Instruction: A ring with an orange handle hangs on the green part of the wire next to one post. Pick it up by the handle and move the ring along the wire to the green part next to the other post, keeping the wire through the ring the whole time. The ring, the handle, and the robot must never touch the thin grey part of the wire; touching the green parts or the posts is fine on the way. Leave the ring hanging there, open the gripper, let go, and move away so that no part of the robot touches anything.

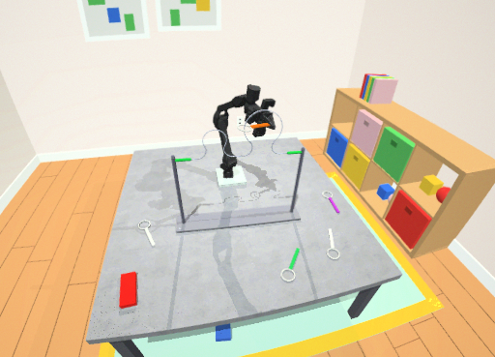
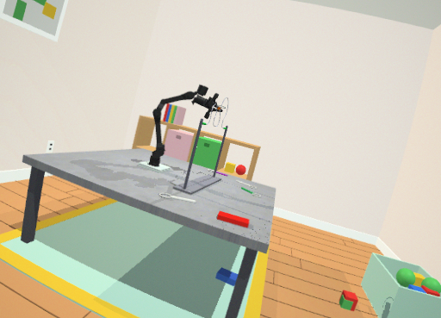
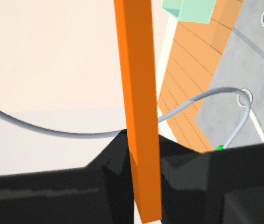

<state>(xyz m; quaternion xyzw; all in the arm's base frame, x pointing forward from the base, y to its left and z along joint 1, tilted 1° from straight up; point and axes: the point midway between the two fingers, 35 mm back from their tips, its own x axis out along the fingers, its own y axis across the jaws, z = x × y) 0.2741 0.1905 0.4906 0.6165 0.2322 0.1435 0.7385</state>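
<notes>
My gripper (image 1: 267, 125) (image 2: 218, 109) (image 3: 134, 136) is shut on the orange handle (image 1: 257, 126) (image 3: 140, 90), high above the table. The pale ring (image 1: 239, 128) is at the handle's left end in the top view, around the left side of the tall right-hand loop of the grey wire (image 1: 281, 130) (image 3: 85, 135). The ring is small there, so its gap to the wire cannot be told; it is out of the wrist view. Green parts (image 1: 184, 160) (image 1: 295, 152) join the left post (image 1: 179, 190) and right post (image 1: 298, 180).
The posts stand on a flat base (image 1: 232, 222). Loose rings with white, purple (image 1: 334, 205) and green (image 1: 294, 258) handles and a red block (image 1: 128, 289) (image 2: 232, 219) lie on the grey table (image 1: 193, 275). A shelf (image 1: 416, 139) stands at the right.
</notes>
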